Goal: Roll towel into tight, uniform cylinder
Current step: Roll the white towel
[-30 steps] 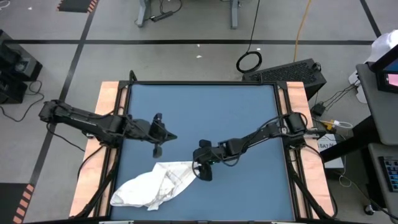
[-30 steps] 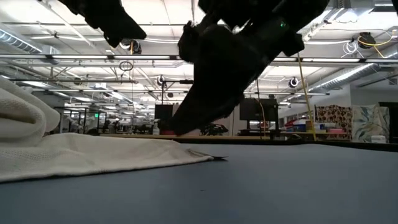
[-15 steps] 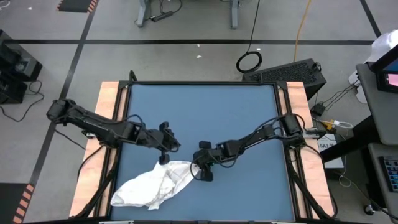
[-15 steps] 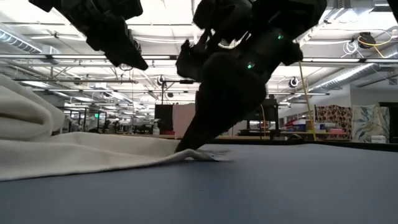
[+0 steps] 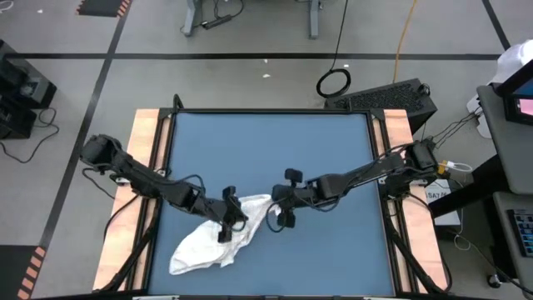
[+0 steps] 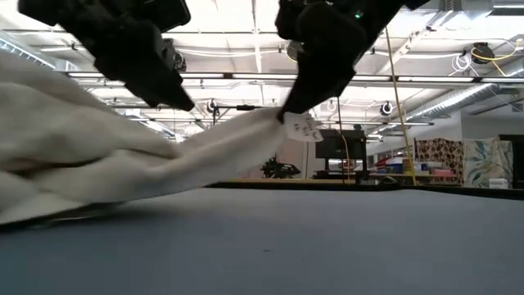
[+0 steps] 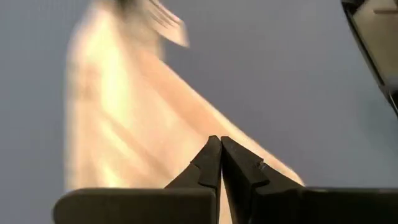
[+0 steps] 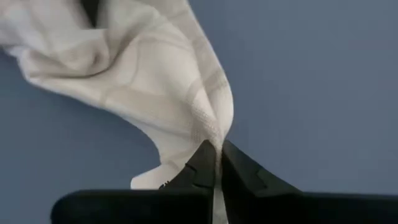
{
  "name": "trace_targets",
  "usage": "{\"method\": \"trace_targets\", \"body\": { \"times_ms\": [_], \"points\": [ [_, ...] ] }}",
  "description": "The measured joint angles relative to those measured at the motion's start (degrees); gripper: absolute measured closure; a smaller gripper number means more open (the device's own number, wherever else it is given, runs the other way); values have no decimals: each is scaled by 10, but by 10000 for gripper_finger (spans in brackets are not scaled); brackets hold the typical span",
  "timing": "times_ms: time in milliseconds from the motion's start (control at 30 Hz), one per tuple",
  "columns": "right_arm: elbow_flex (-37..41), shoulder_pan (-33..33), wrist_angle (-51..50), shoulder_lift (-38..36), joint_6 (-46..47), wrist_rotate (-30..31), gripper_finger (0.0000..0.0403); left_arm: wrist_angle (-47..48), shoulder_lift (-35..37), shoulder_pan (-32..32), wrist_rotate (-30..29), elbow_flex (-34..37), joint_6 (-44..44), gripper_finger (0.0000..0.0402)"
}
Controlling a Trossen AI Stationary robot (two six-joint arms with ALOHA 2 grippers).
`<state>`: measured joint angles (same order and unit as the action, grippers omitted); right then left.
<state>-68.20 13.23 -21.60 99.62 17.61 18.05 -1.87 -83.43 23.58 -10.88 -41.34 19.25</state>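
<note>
— Where is the towel [image 5: 218, 239] just now?

— On the blue table [image 5: 275, 150], crumpled, with most of its bulk lying on the surface on the side of both grippers that faces the table's near edge. One corner is drawn up off the surface toward the right gripper [image 5: 276, 216].

— So the right gripper has hold of it?

— Yes. In the right wrist view its two dark fingers [image 8: 200, 169] are pressed together on a pinch of the cloth, and the fabric fans out from the fingertips in folds with faint grey grid lines. From table height the gripper [image 6: 288, 115] hangs above the surface with the cloth stretched down from it in a slope, and a small white tag [image 6: 303, 127] dangles just under the fingertips.

— And the left gripper?

— The left gripper [image 5: 225, 227] is right over the towel, just beside the right one, with the lifted corner between them. In the left wrist view its fingers [image 7: 210, 163] are together, tip against tip, with the pale cloth spread out beyond them. I see nothing caught between them.

— Is it touching the cloth?

— I cannot tell. At table height it [image 6: 184, 102] sits close above the raised fold, but whether the tips rest on the fabric is not clear.

— Is the towel rolled at all?

— No, it lies as a loose, rumpled heap with one pulled-up end.
</note>
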Motion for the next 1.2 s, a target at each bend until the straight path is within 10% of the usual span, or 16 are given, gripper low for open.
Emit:
{"method": "trace_targets", "body": {
  "times_ms": [900, 1200],
  "points": [
    [43, 188, -52, 12, 322, 147, 383, 128, -15, 158, -233, -36, 159, 385],
    [44, 233, -97, 18, 384, 220, 289, 51, -17, 229, -256, -60, 74, 385]
  ]
}}
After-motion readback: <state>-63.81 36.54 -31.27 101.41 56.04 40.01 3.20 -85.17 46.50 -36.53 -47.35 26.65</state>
